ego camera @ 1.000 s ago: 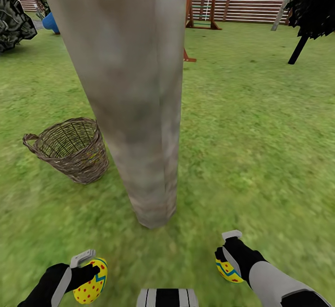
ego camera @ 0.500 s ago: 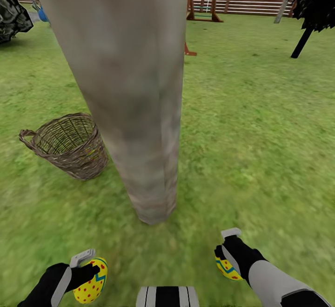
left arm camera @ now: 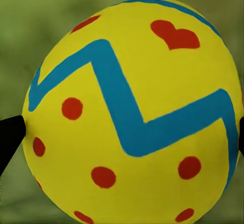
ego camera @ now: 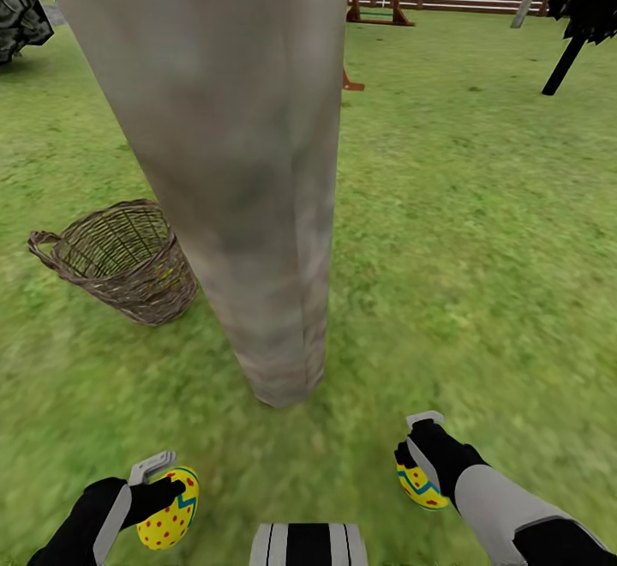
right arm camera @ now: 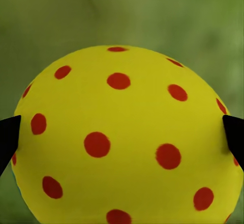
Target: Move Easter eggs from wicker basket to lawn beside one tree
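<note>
Now, an Easter egg (ego camera: 169, 508) between left pincer (ego camera: 163, 484) fingertips, above lawn (ego camera: 480, 231).

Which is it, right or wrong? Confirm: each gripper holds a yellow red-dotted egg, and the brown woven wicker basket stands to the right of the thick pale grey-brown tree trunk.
Wrong on one point. In the head view the brown woven wicker basket stands to the left of the thick pale grey-brown tree trunk, not the right. The rest holds: the left gripper and right gripper each hold a yellow red-dotted egg.

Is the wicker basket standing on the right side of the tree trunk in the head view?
No, the wicker basket stands on the lawn to the left of the tree trunk, close beside it.
</note>
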Robot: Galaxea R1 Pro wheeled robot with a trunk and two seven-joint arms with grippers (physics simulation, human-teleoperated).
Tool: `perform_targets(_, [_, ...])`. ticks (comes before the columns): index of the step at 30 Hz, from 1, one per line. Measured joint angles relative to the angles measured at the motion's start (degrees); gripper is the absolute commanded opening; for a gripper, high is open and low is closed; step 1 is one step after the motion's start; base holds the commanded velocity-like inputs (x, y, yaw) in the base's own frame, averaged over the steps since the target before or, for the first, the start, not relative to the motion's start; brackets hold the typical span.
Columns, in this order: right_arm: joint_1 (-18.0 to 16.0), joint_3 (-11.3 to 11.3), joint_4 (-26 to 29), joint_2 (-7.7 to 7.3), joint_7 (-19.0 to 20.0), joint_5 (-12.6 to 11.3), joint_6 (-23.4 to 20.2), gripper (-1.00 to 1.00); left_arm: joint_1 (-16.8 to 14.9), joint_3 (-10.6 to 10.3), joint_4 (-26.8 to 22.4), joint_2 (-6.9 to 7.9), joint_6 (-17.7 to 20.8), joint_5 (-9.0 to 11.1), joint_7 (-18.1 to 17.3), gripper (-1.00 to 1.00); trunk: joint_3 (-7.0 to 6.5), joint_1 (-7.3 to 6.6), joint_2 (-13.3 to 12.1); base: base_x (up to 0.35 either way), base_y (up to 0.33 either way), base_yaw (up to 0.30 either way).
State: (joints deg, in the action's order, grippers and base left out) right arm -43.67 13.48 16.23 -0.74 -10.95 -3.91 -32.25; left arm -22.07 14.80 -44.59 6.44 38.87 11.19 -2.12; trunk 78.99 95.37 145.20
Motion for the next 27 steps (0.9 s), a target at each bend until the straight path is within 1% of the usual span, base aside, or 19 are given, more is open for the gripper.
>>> perform_targets(7, [-0.83, -0.01, -1.01, 0.02, 0.03, -0.24, -0.47, -1.0, 0.0, 0.01, -0.58, 0.0, 0.77, -0.03, 0.01, -1.0, 0.22, 0.04, 0.02, 0.0, 0.0, 0.0])
perform_targets(8, [-0.85, -0.01, -1.05, 0.02, 0.03, -0.25, -0.46, -1.0, 0.0, 0.01, -0.58, 0.0, 0.77, -0.03, 0.01, 1.0, 0.22, 0.04, 0.02, 0.0, 0.0, 0.0])
perform_targets(9, [-0.87, -0.03, -1.05, 0.02, 0.03, -0.29, -0.51, -1.0, 0.0, -0.05, 1.49, -0.06, -1.35, 1.47, -0.1, 1.0, 0.22, 0.05, 0.02, 0.0, 0.0, 0.0])
perform_targets(10, [-0.87, -0.02, -1.06, 0.02, 0.03, -0.28, -0.43, -1.0, 0.0, 0.05, 1.13, -0.08, -1.66, -0.51, 0.01, 1.0, 0.22, 0.06, 0.01, 0.0, 0.0, 0.0])
perform_targets(11, [-0.88, -0.07, -1.01, -0.03, 0.04, -0.4, -0.56, 1.0, 0.0, 0.04, 1.4, -0.04, -2.05, -0.26, -0.02, 1.0, 0.22, 0.06, 0.01, 0.0, 0.0, 0.0])
perform_targets(12, [1.82, -0.28, -0.96, -0.08, 0.08, -0.27, 4.09, 1.0, -0.01, 0.04, 1.46, -0.03, -2.26, -0.1, 0.01, 1.0, 0.23, 0.08, 0.0, 0.0, 0.0, 0.0])
perform_targets(13, [2.65, -0.38, -0.98, -0.1, 0.07, -0.49, 4.27, 1.0, -0.01, 0.08, 1.44, -0.02, -2.34, -0.02, 0.03, 1.0, 0.24, 0.09, 0.0, 0.0, 0.0, 0.0])
perform_targets(27, [2.63, -0.37, -0.97, -0.1, 0.07, -0.44, 4.26, 1.0, -0.01, 0.18, 1.48, -0.01, -2.41, 0.08, 0.03, 1.0, 0.24, 0.09, 0.0, 0.0, 0.0, 0.0])
